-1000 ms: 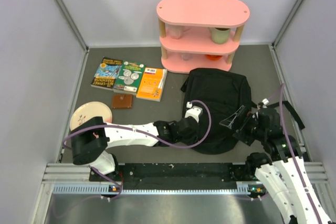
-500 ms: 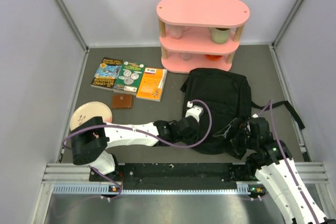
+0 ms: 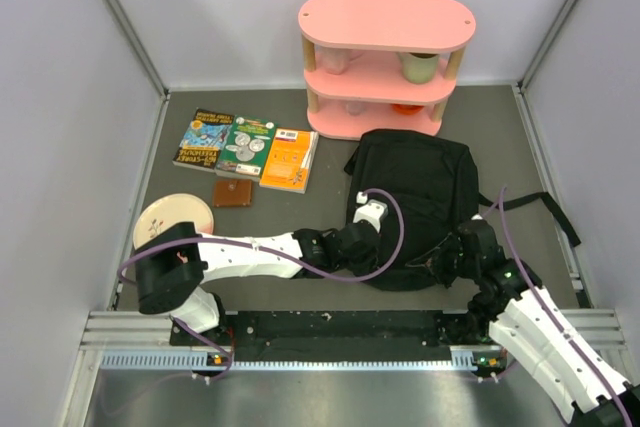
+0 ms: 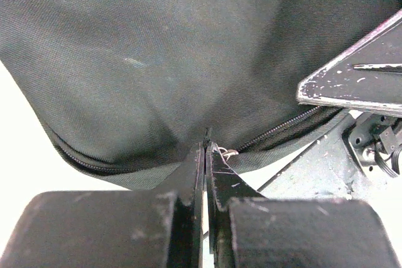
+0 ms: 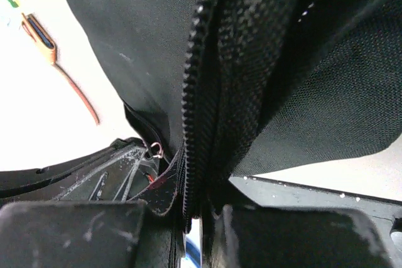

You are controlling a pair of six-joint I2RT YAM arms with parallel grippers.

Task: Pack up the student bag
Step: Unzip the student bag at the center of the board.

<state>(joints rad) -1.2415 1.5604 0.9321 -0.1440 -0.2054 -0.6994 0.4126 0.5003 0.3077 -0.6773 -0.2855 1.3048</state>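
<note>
While our left gripper (image 4: 205, 150) pinches shut on the near edge of the black backpack (image 3: 415, 182), we see it lying flat on the grey table (image 3: 300, 212) before the pink shelf (image 3: 385, 22). Our right gripper (image 5: 191, 205) is clamped tight on its zipper seam.

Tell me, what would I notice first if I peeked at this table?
The big black backpack lying right of the middle grabs the eye, with the left tool and right tool both pinched shut on its near zippered edge. Behind it stands a bright pink shelf, and three colourful books lie off to the left.
</note>
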